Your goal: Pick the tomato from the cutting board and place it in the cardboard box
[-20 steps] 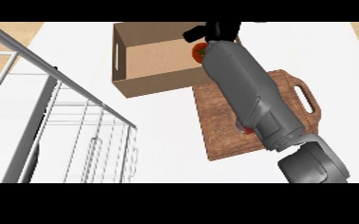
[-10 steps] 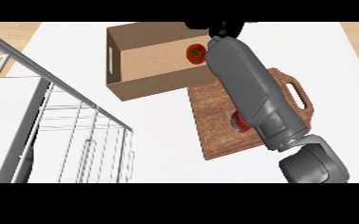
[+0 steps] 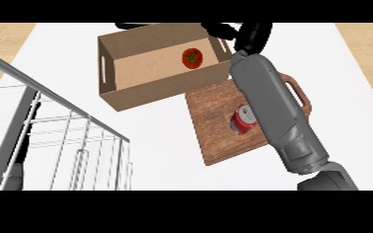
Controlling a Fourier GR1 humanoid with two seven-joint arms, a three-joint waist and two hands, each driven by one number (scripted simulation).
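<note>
The red tomato (image 3: 192,58) lies inside the open cardboard box (image 3: 138,71), on its floor near the far right side, with nothing touching it. My right hand (image 3: 250,35) is just beyond the box's right corner, with its black fingers (image 3: 219,29) spread out and empty. The grey forearm runs from the lower right across the wooden cutting board (image 3: 218,128), which sits right of and in front of the box. My left hand does not show.
A red can (image 3: 242,119) lies on the cutting board, partly hidden by my forearm. A wire rack (image 3: 65,143) fills the lower left. The board's handle (image 3: 295,91) points to the right. The white counter ends at the far corners.
The tomato was at my right hand's fingers over the box; now it rests alone in the box. The hand has drawn off to the right, past the box's corner.
</note>
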